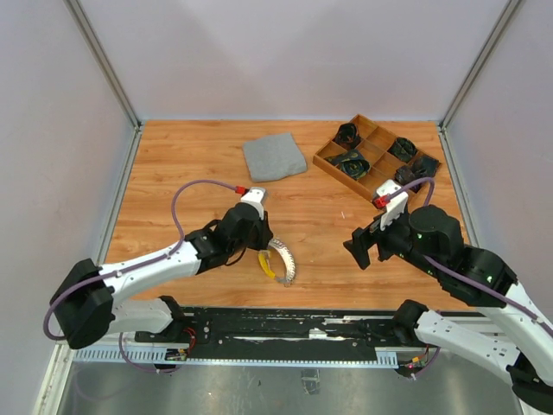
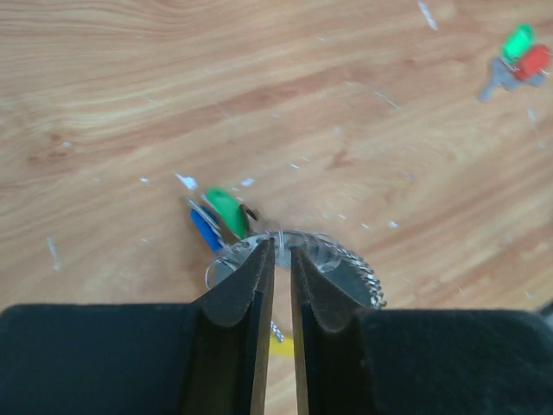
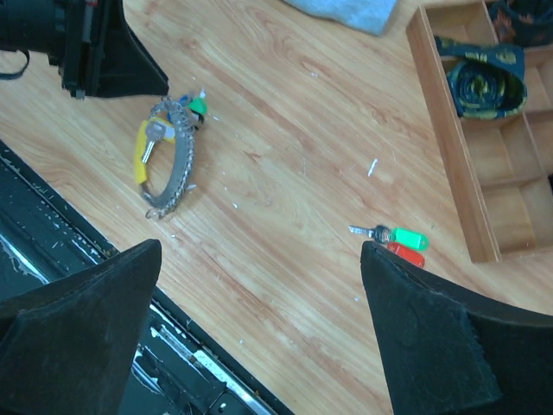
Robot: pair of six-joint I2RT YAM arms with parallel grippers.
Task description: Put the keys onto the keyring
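The left gripper [image 2: 276, 249], its fingers a slit apart, is at the keyring [image 3: 177, 169] by the near edge of the table [image 1: 173, 173], grip unclear, while the right gripper [image 3: 261, 249] gapes wide over loose green and red keys [image 3: 406, 239].

Left wrist view: the near half of the keyring [image 2: 346, 264] and most of the yellow key [image 2: 281, 346] lie hidden behind the fingers [image 2: 238, 303]. Right wrist view: the frame cuts off tray [image 3: 448, 130] and cloth [image 3: 346, 10].

Open table [image 3: 285, 181] lies between keyring [image 3: 183, 169] and loose keys [image 3: 406, 239].
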